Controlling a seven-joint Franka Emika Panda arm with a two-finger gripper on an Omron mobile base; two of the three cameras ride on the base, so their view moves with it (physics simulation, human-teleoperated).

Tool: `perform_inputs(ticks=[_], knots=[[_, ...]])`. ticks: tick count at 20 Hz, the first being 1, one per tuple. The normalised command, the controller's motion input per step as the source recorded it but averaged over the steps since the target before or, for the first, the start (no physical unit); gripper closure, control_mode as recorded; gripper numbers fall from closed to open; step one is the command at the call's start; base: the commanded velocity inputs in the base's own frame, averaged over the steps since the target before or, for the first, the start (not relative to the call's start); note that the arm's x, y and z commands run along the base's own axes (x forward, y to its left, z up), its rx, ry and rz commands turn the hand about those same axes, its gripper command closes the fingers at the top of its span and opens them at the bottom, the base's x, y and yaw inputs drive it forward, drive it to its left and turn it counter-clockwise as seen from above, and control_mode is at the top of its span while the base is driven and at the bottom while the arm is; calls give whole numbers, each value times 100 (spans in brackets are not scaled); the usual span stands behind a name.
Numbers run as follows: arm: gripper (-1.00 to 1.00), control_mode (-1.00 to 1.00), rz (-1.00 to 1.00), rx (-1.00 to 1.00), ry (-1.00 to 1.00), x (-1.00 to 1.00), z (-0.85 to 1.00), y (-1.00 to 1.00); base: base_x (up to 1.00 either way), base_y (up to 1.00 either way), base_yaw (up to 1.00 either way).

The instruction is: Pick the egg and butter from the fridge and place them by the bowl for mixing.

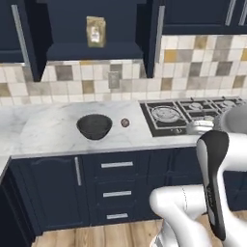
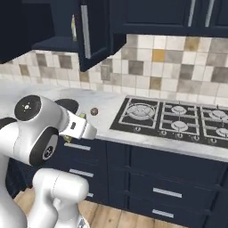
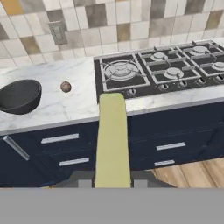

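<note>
In the hand view my gripper (image 3: 113, 183) is shut on the butter (image 3: 113, 140), a yellow-olive stick that points up toward the counter edge. The hand hangs in front of the dark drawers, at about counter height. In the right base view the white hand (image 2: 82, 127) is level with the counter's front edge, just right of the bowl (image 2: 67, 105). The dark round bowl (image 1: 94, 126) (image 3: 19, 96) stands on the white marble counter (image 1: 43, 130). The small brown egg (image 1: 125, 122) (image 2: 94, 111) (image 3: 65, 86) lies on the counter just right of the bowl. The fridge is out of view.
A gas hob (image 1: 183, 116) (image 2: 178, 118) (image 3: 153, 70) is set into the counter right of the egg. An upper cabinet stands open with its door (image 2: 91, 35) swung out and a paper bag (image 1: 95, 31) on its shelf. Dark drawers (image 1: 116, 193) run below.
</note>
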Motion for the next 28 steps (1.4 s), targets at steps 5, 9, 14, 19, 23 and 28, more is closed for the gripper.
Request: perform_inputs(ticks=[5,9,14,19,23,28], knots=[[100,100,0,0,0,0,0,0,-7,100,-11],[100,100,0,0,0,0,0,0,31,100,-16],[100,100,0,0,0,0,0,0,95,56,-10],[100,100,0,0,0,0,0,0,50,-22,-5],[100,100,0,0,0,0,0,0,10,-58,-18],[100,-100,0,0,2,3,0,-1,0,-15,-5]])
